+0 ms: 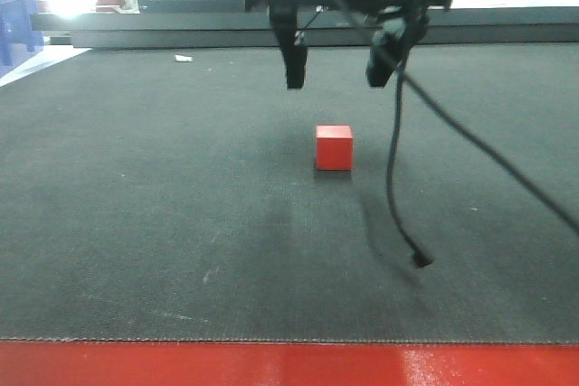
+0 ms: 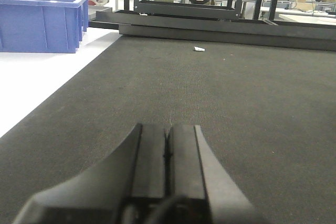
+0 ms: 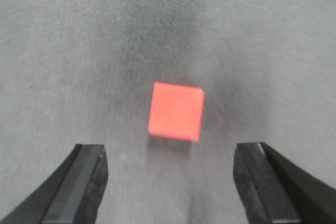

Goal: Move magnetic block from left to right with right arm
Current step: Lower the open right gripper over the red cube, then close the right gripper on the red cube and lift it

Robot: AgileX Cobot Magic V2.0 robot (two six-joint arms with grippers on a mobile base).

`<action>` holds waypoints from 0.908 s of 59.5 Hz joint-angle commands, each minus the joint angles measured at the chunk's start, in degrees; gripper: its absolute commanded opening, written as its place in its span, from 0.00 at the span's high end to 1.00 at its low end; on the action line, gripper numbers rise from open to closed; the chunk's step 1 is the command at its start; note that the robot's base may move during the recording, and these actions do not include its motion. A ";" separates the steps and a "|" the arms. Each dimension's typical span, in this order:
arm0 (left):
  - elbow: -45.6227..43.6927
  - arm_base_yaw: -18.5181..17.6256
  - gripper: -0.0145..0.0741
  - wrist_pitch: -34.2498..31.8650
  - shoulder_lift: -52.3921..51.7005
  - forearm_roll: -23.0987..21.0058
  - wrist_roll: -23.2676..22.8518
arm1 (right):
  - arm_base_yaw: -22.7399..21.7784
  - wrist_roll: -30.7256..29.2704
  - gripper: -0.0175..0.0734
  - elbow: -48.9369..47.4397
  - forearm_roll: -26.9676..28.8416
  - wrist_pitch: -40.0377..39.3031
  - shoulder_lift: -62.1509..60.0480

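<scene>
The magnetic block is a small red cube resting on the dark grey mat, near the middle. My right gripper hangs above and just behind it, open, its two fingers spread wider than the cube. From the right wrist the block lies flat on the mat ahead of the gripper, free of both fingertips. My left gripper shows only in the left wrist view, held level well above bare mat, its pads pressed together with nothing between them.
A loose black cable dangles from the right arm down to the mat, right of the block. A white scrap lies far back left. A blue bin stands off the mat's left edge. A red strip borders the front.
</scene>
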 commanded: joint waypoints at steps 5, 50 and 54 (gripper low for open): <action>0.59 -0.25 0.97 -5.16 -0.78 0.00 -0.25 | -1.10 0.39 0.16 -3.14 -1.84 -3.11 -0.16; 0.59 -0.25 0.97 -5.16 -0.78 0.00 -0.25 | -3.05 0.62 0.18 -3.18 -0.60 -7.64 6.73; 0.59 -0.25 0.97 -5.16 -0.78 0.00 -0.25 | -3.05 0.62 0.25 -3.18 -0.60 -7.32 6.73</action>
